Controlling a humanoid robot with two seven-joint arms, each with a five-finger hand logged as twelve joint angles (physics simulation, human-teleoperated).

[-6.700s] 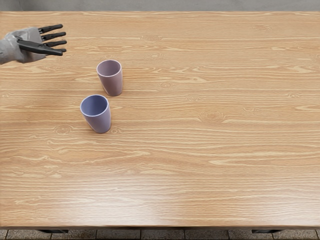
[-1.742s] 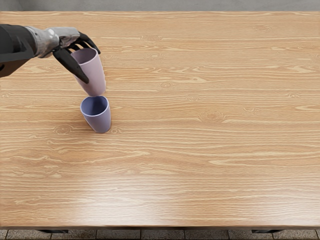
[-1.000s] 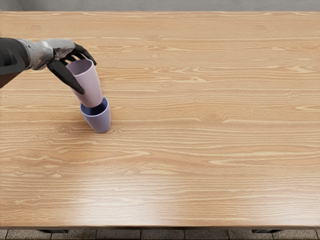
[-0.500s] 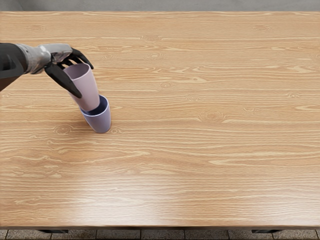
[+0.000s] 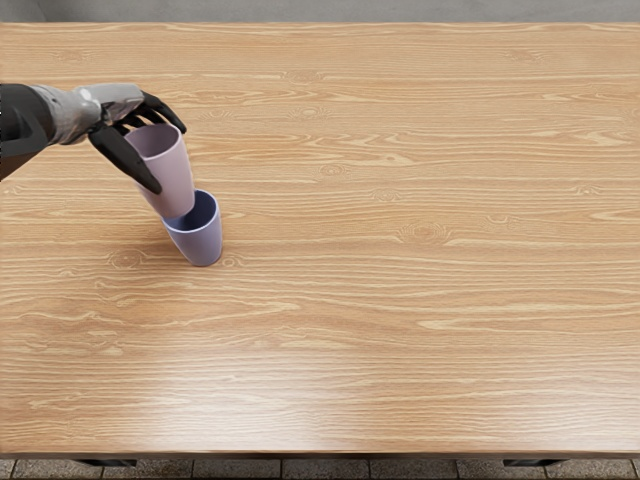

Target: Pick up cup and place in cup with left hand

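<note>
My left hand (image 5: pixel 168 158) is shut on the pink cup (image 5: pixel 171 180), thumb on its near side and fingers around the far side. The pink cup is held off the table, slightly tilted, its open top facing up. Its bottom overlaps the left part of the rim of the blue cup (image 5: pixel 200 242), which stands upright on the table. Whether the pink cup's base is above the opening or behind the rim, I cannot tell. The right hand is out of view.
The wooden table (image 5: pixel 400 300) fills most of the view, its front edge near the bottom of the picture. Behind its back edge is a grey wall (image 5: pixel 340 10).
The left hand took hold of the pink cup, lifted it and brought it toward the blue cup. Over the last half second it rose slightly and shifted a little left. The blue cup stayed put.
</note>
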